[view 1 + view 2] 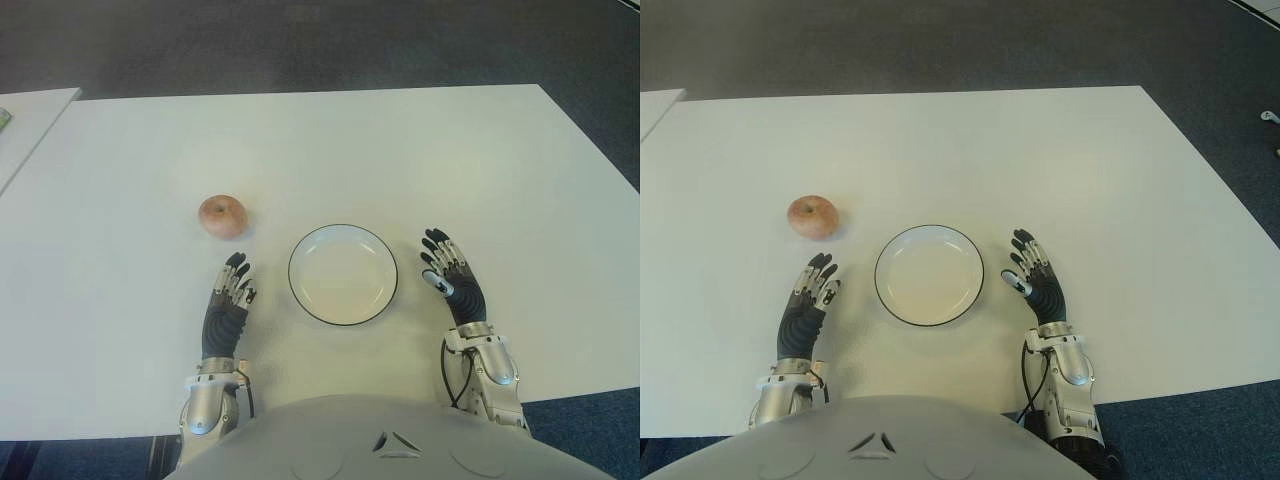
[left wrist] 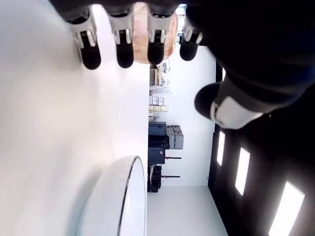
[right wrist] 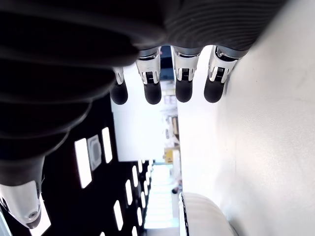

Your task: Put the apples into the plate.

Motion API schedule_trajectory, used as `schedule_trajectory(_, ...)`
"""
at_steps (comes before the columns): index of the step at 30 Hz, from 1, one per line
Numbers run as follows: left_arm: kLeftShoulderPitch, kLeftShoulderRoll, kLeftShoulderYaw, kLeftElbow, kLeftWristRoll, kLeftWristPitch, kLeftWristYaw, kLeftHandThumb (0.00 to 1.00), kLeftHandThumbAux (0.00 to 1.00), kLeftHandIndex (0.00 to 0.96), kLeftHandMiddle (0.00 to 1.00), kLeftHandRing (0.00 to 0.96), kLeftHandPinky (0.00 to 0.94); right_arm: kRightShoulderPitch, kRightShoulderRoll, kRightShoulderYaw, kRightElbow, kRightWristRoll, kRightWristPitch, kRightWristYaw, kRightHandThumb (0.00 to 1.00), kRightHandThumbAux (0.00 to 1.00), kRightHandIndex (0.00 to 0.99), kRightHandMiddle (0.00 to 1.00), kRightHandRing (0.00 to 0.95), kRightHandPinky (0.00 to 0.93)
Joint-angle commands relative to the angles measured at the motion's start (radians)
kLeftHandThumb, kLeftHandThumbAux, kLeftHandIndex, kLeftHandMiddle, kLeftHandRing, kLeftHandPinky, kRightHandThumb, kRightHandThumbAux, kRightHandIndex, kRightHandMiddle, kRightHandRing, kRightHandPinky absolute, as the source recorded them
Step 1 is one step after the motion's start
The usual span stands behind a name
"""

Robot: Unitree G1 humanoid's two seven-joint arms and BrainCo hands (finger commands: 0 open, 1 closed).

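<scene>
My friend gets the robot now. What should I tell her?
Left hand: open, holding nothing, above the table to the left of the plate.
Right hand: open, holding nothing, to the right of the plate.
One apple sits on the table, just ahead of the left hand and left of the plate.
Done: nothing, the plate is bare.
Left: pick up the apple and set it in the plate.

1. The wide white bench [image 1: 330, 150] looks smooth and matt.
2. The round white plate with a thin dark rim [image 1: 343, 274] has a glossy, glazed look, like ceramic.
3. The red-orange apple [image 1: 222, 215] has smooth, slightly dull skin.
4. Each robot hand, left [image 1: 228, 300] and right [image 1: 452, 280], shows black ribbed rubbery covering and silvery metal-looking wrists.
</scene>
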Motion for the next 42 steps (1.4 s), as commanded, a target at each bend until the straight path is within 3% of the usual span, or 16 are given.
schedule_trajectory(1, -0.003, 0.002, 0.001, 0.012, -0.004, 0.007, -0.001, 0.171, 0.561, 0.082, 0.090, 0.112, 0.158, 0.036, 0.009, 0.009, 0.054, -0.003, 0.056, 0.002, 0.160, 0.594, 0.062, 0.080, 0.050, 0.059)
schedule_trajectory(9, -0.003, 0.005, 0.009, 0.001, 0.002, 0.009, 0.004, 0.172, 0.553, 0.075, 0.089, 0.110, 0.157, 0.034, 0.011, 0.010, 0.055, -0.007, 0.055, -0.001, 0.166, 0.584, 0.057, 0.080, 0.051, 0.062)
schedule_trajectory(15, -0.006, 0.039, 0.037, -0.026, 0.031, -0.019, 0.003, 0.172, 0.561, 0.064, 0.070, 0.089, 0.120, 0.033, 0.010, 0.009, 0.055, -0.008, 0.058, -0.003, 0.167, 0.592, 0.056, 0.079, 0.051, 0.058)
schedule_trajectory(17, -0.024, 0.082, 0.073, -0.063, 0.141, -0.044, 0.039, 0.170, 0.569, 0.057, 0.065, 0.083, 0.115, 0.028, 0.008, 0.007, 0.059, -0.008, 0.061, -0.003, 0.166, 0.591, 0.056, 0.079, 0.050, 0.056)
schedule_trajectory(21, -0.100, 0.216, 0.165, -0.141, 0.542, -0.059, 0.168, 0.193, 0.576, 0.047, 0.061, 0.078, 0.102, 0.020, 0.006, 0.005, 0.069, -0.005, 0.065, 0.000, 0.168, 0.587, 0.062, 0.078, 0.048, 0.057)
schedule_trajectory(27, -0.163, 0.349, 0.214, -0.163, 0.777, 0.004, 0.204, 0.288, 0.532, 0.052, 0.052, 0.053, 0.049, 0.006, 0.003, 0.004, 0.088, -0.005, 0.059, 0.007, 0.168, 0.584, 0.065, 0.072, 0.040, 0.051)
schedule_trajectory(30, -0.229, 0.428, 0.236, -0.177, 0.850, 0.069, 0.137, 0.304, 0.507, 0.058, 0.044, 0.039, 0.036, -0.001, 0.001, 0.004, 0.098, -0.006, 0.052, 0.012, 0.167, 0.581, 0.065, 0.067, 0.036, 0.047)
schedule_trajectory(35, -0.363, 0.496, 0.214, -0.248, 0.931, 0.190, -0.044, 0.328, 0.435, 0.066, 0.032, 0.021, 0.042, -0.016, -0.004, 0.002, 0.123, -0.009, 0.037, 0.018, 0.163, 0.576, 0.063, 0.063, 0.032, 0.046)
schedule_trajectory(42, -0.517, 0.594, 0.173, -0.303, 0.980, 0.294, -0.276, 0.326, 0.333, 0.063, 0.028, 0.023, 0.089, -0.036, -0.008, -0.004, 0.156, -0.010, 0.025, 0.022, 0.159, 0.572, 0.061, 0.064, 0.034, 0.053)
